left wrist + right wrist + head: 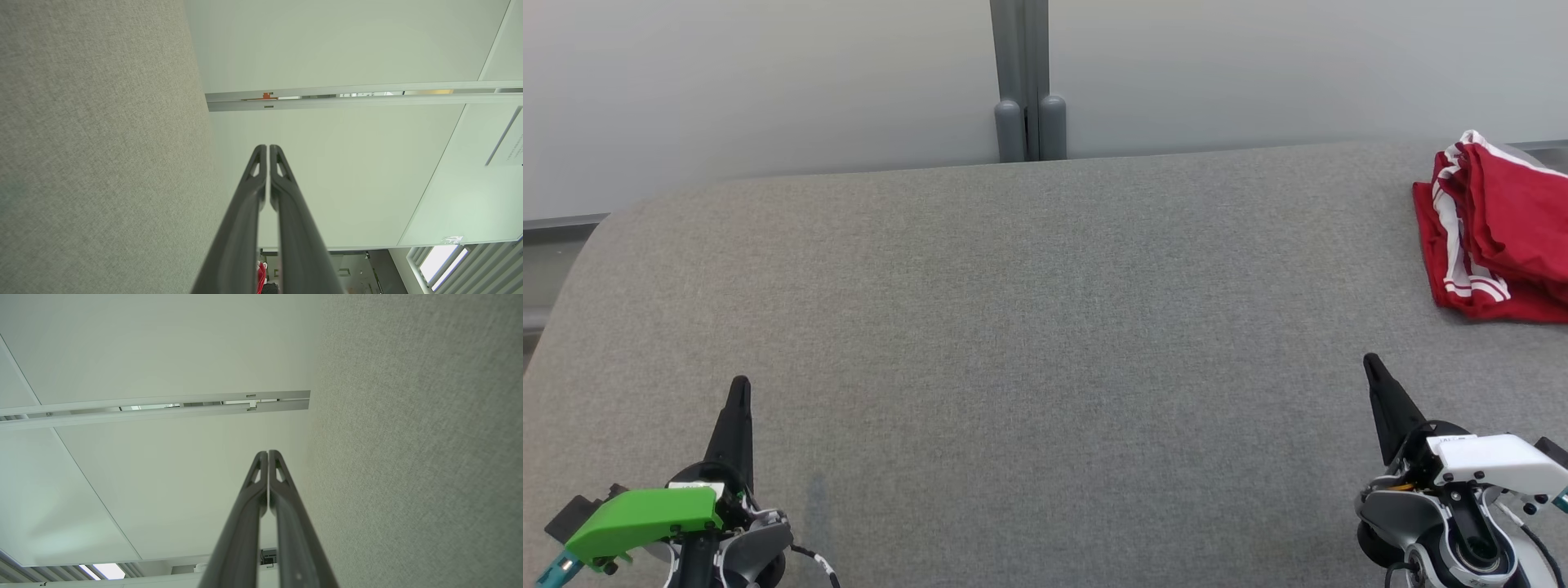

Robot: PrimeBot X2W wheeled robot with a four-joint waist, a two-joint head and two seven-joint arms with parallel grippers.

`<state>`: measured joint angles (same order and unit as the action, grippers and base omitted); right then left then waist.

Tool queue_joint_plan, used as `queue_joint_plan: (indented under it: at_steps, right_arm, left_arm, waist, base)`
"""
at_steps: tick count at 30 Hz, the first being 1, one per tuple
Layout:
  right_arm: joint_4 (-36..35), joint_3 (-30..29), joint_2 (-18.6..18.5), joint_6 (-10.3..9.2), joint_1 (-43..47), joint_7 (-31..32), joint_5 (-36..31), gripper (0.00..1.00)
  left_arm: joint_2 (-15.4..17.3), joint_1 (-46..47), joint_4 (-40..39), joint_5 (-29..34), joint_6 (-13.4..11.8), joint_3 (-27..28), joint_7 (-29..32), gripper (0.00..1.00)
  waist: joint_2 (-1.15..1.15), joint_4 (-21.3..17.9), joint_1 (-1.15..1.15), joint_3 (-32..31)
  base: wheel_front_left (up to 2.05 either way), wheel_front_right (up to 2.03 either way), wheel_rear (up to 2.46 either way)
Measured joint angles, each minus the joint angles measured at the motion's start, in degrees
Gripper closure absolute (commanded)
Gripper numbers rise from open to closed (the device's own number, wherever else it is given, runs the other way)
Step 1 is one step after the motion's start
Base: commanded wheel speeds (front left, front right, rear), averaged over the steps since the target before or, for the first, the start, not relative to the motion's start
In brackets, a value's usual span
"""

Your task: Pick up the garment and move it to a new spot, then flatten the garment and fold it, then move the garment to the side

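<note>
left gripper (739,388) and right gripper (1374,366), bottom corners: fingers together, empty. red garment (1503,229) lies in loose layers at upper right of bench (1029,327). state fits either awaiting pickup or folded and set aside; next move undetermined.

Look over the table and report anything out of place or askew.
The red garment with white stripes lies rumpled, layers uneven, at the far right of the grey table, cut off by the picture's edge. Nothing looks spilled or damaged. The left claw and right claw sit shut, holding nothing.
</note>
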<state>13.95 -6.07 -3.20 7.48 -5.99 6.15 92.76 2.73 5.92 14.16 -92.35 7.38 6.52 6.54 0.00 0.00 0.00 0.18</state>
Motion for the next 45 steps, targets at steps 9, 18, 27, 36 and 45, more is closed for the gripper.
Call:
queue_joint_plan:
  at_steps: [9, 18, 27, 36, 45]
  right_arm:
    - [0.0, -0.1, 0.1, 0.0, 0.0, 0.1, 0.0, 1.0]
    - [0.0, -0.1, 0.1, 0.0, 0.0, 0.1, 0.0, 1.0]
    - [0.0, -0.2, 0.1, 0.0, 0.0, 0.1, -0.1, 1.0]
    - [0.0, -0.2, 0.2, 0.0, 0.0, 0.1, -0.1, 1.0]
    - [0.0, -0.2, 0.2, 0.0, 0.0, 0.2, -0.1, 1.0]
  left_arm:
    - [0.0, 0.0, 0.0, 0.0, 0.0, 0.0, 0.0, 1.0]
    - [0.0, 0.0, 0.0, 0.0, 0.0, 0.0, 0.0, 1.0]
    - [0.0, 0.0, 0.0, 0.0, 0.0, 0.0, 0.0, 1.0]
    - [0.0, 0.0, 0.0, 0.0, 0.0, 0.0, 0.0, 1.0]
    - [0.0, 0.0, 0.0, 0.0, 0.0, 0.0, 0.0, 1.0]
  waist:
    - [0.0, 0.0, 0.0, 0.0]
    - [0.0, 0.0, 0.0, 0.0]
    - [0.0, 0.0, 0.0, 0.0]
    - [0.0, 0.0, 0.0, 0.0]
    - [0.0, 0.0, 0.0, 0.0]
  base:
    - [0.0, 0.0, 0.0]
    - [0.0, 0.0, 0.0]
    - [0.0, 0.0, 0.0]
    - [0.0, 0.0, 0.0]
    - [0.0, 0.0, 0.0]
